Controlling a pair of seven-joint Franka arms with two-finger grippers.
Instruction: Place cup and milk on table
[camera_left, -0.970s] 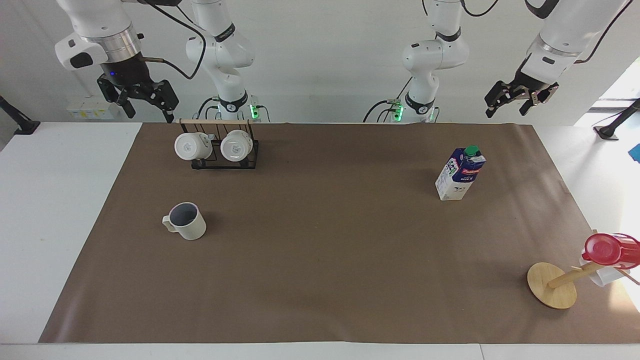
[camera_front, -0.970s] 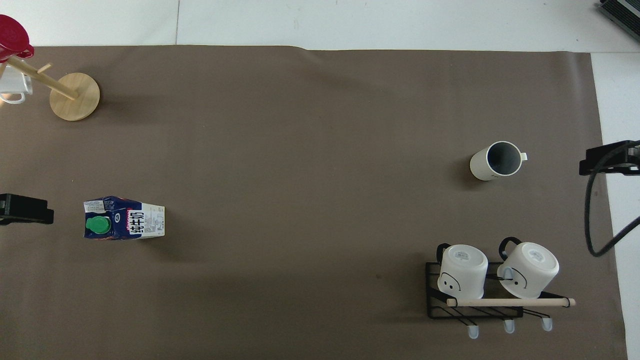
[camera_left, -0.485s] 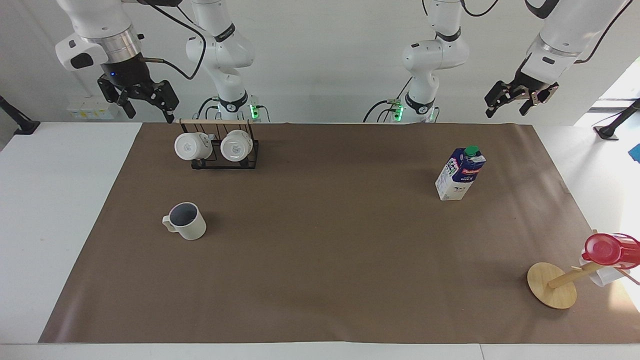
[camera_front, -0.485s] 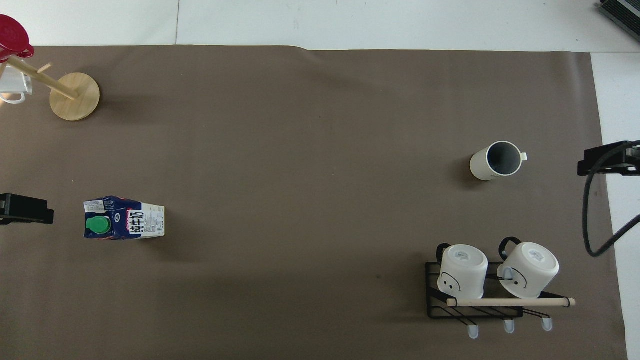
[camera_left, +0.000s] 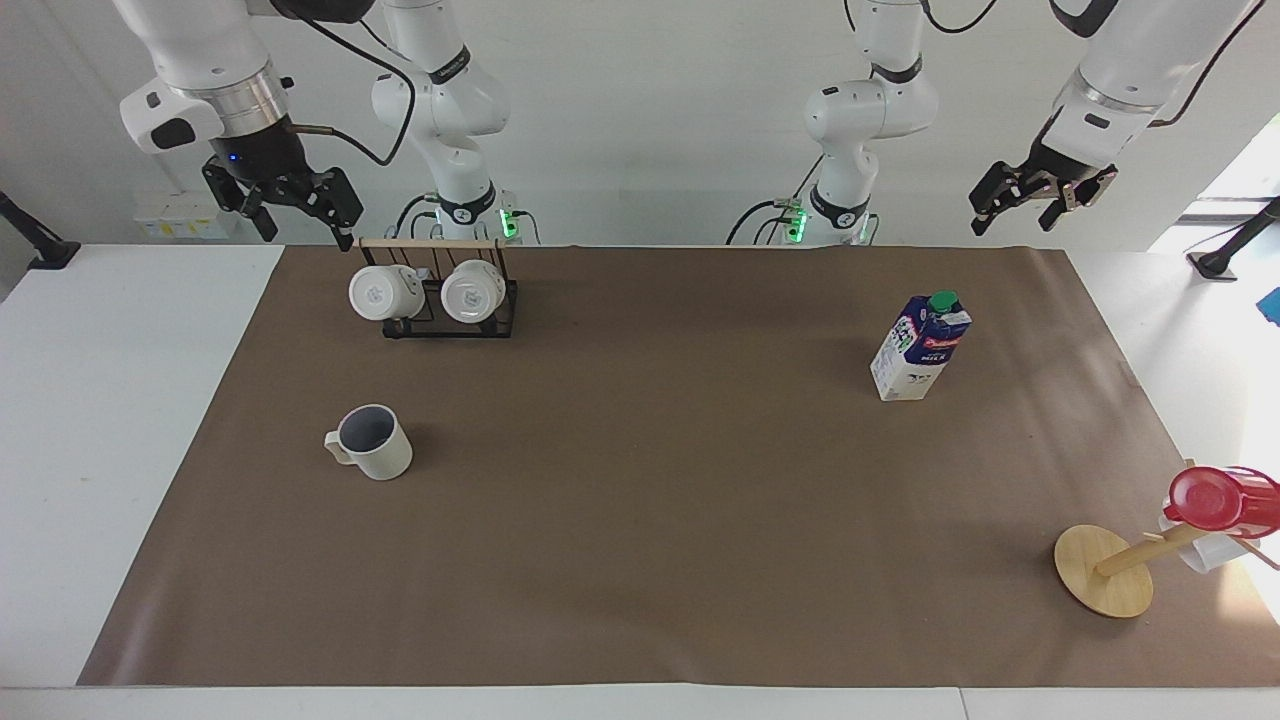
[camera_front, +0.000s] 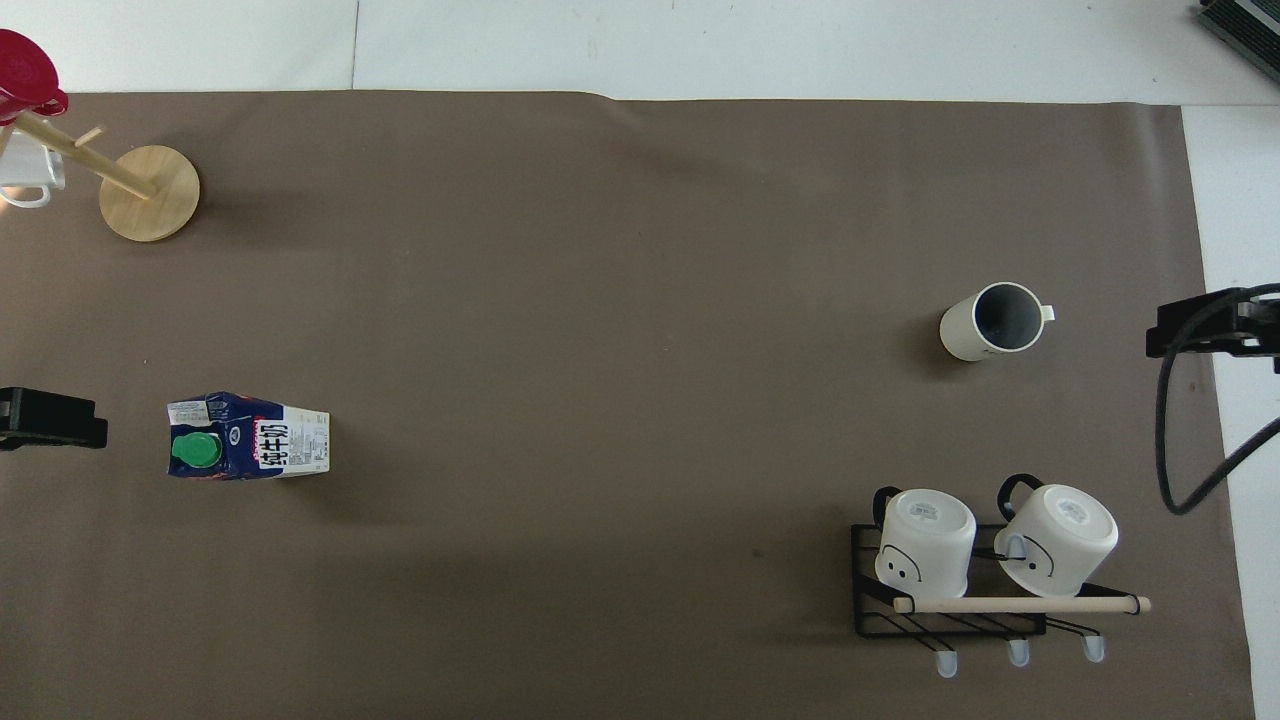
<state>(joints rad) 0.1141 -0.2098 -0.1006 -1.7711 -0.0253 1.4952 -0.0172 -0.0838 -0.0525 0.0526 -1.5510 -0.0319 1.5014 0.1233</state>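
The cup (camera_left: 372, 443), a cream-white mug with a dark inside, stands upright on the brown sheet of the table (camera_left: 650, 520) toward the right arm's end; it also shows in the overhead view (camera_front: 985, 322). The milk (camera_left: 918, 348), a white and blue carton with a green cap, stands upright toward the left arm's end, also seen from overhead (camera_front: 250, 437). My right gripper (camera_left: 300, 225) hangs open and empty in the air beside the mug rack, at the table's edge by the robots. My left gripper (camera_left: 1015, 215) hangs open and empty high above the table's edge by the robots, apart from the milk.
A black wire rack (camera_left: 440, 290) with a wooden rod holds two white mugs, nearer to the robots than the cup. A wooden mug tree (camera_left: 1105, 570) with a red transparent cup (camera_left: 1215, 498) and a white mug stands at the left arm's end, farther from the robots than the milk.
My right gripper has shifted slightly toward the mug rack. The left gripper, the cup and the milk have not moved.
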